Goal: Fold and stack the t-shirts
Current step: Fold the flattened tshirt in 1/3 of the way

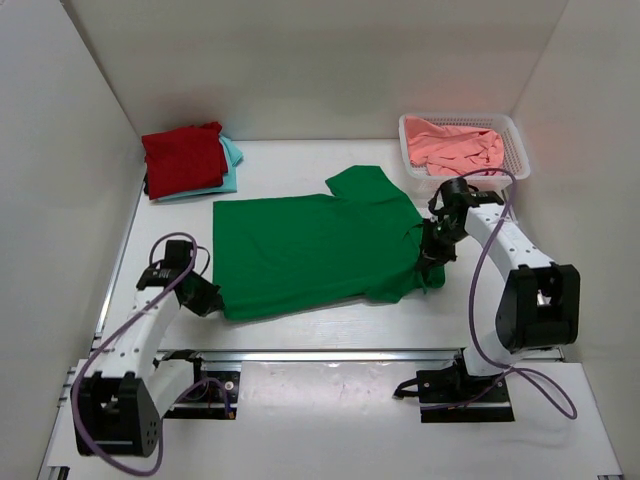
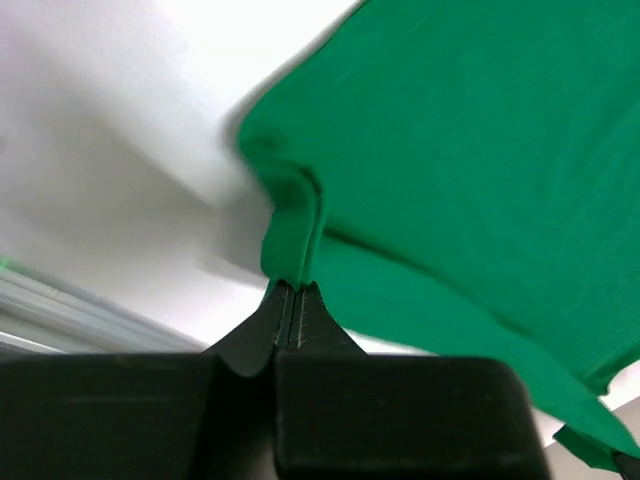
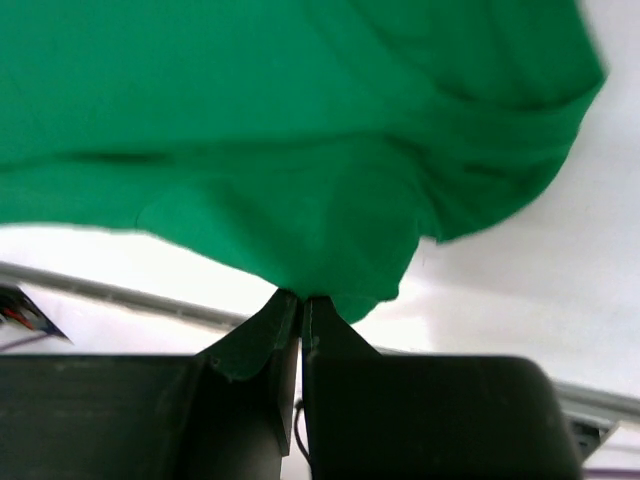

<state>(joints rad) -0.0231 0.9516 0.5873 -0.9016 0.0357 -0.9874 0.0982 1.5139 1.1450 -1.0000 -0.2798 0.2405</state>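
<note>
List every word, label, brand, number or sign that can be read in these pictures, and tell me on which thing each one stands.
There are none to read.
The green t-shirt, dark red t-shirt, turquoise t-shirt and salmon pink t-shirt are plain, with no print showing.
The white mesh basket, left gripper and right gripper show no marking in any view.

A white plastic mesh basket [image 1: 519,150] stands at the far right corner of the flat white surface [image 1: 300,165], just beside the plain white enclosure walls [image 1: 300,60]. A metal rail [image 1: 330,355] runs along the near edge.
</note>
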